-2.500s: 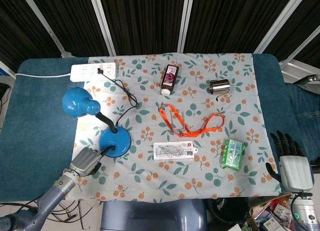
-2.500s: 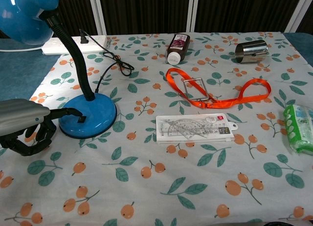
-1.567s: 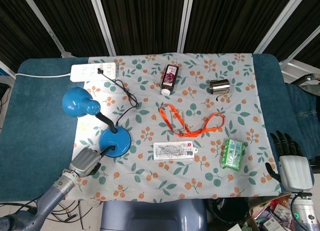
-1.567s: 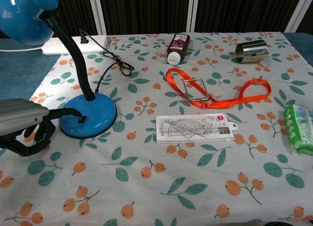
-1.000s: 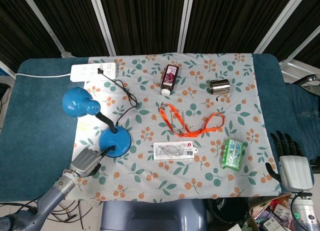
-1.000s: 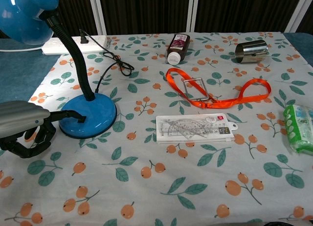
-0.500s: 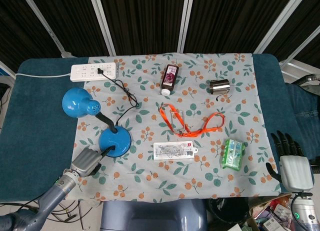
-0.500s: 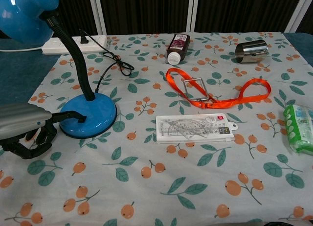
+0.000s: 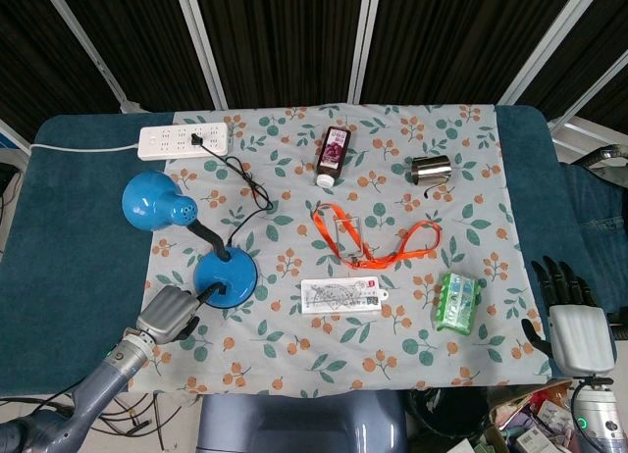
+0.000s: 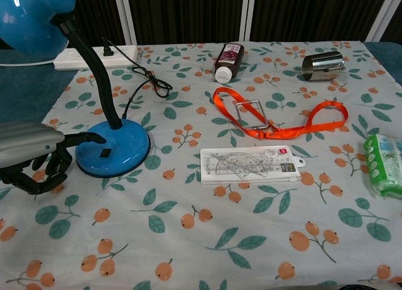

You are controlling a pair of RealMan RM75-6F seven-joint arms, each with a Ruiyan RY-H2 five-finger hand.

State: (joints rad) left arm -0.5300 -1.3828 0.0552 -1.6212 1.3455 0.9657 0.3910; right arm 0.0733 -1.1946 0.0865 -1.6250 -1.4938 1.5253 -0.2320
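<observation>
Presently the left robot hand [image 10: 39,157] holds nothing, one finger extended onto the lamp base [image 10: 114,151] near its switch [image 10: 105,154], the others curled. The lamp stands at nine o'clock on the bench [image 9: 69,267]. Advised: press straight down on the switch without shoving the base. The right robot hand [image 9: 569,321] rests open, idle.

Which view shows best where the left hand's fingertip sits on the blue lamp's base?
The chest view: the left hand reaches in side-on, one extended fingertip over the lamp base, beyond its black switch. The head view shows hand and base small, their meeting point unclear.
</observation>
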